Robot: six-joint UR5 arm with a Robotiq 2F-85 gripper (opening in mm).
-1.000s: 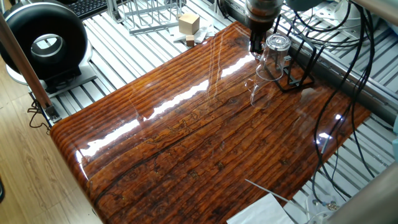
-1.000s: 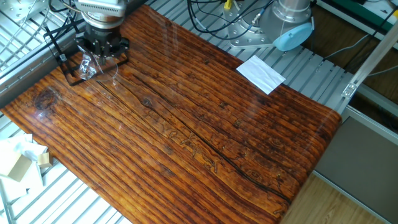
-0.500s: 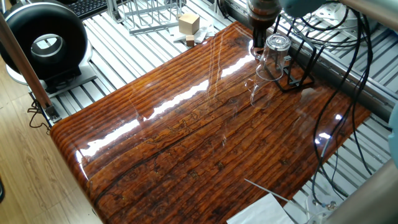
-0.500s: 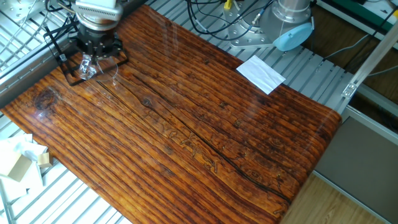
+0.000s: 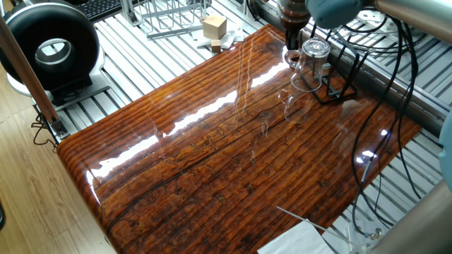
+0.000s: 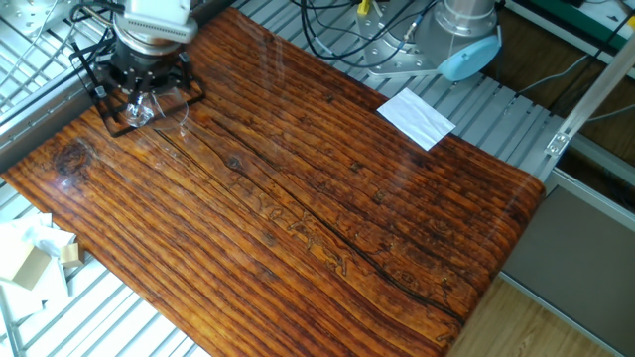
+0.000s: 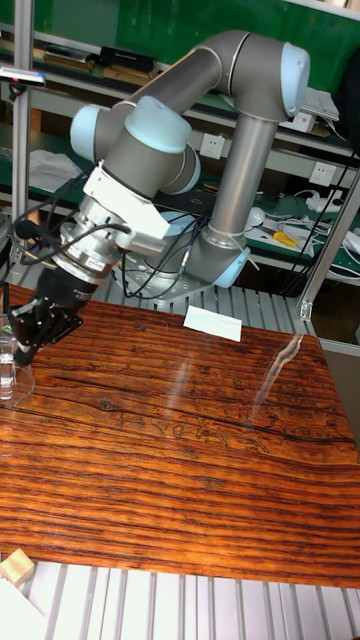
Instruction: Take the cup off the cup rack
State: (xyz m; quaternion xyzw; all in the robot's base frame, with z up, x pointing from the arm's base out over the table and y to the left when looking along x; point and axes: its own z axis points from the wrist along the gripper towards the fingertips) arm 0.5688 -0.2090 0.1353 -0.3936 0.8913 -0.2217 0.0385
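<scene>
The cup (image 5: 311, 65) is a clear glass mug hanging upside down on the cup rack (image 5: 337, 83), a thin black wire stand at the far corner of the wooden table. My gripper (image 5: 292, 51) hangs close beside the cup on its left, with nothing between its fingers. In the other fixed view the gripper (image 6: 149, 87) stands open just above the cup (image 6: 139, 107), with the rack (image 6: 97, 87) around it. The tall fixed view shows the gripper (image 7: 38, 335) at the left edge, next to the cup (image 7: 6, 365), which is partly cut off.
A white paper sheet (image 6: 415, 117) lies at the table's edge near the robot base (image 6: 458, 30). Wooden blocks (image 5: 214, 27) and a silver-grey wire frame (image 5: 173, 15) sit beyond the table. A black round device (image 5: 53, 49) stands at the left. Cables (image 5: 381, 42) run behind the rack.
The gripper has shifted a little toward the rack side, closer over the cup. The cup and the rack have not moved.
</scene>
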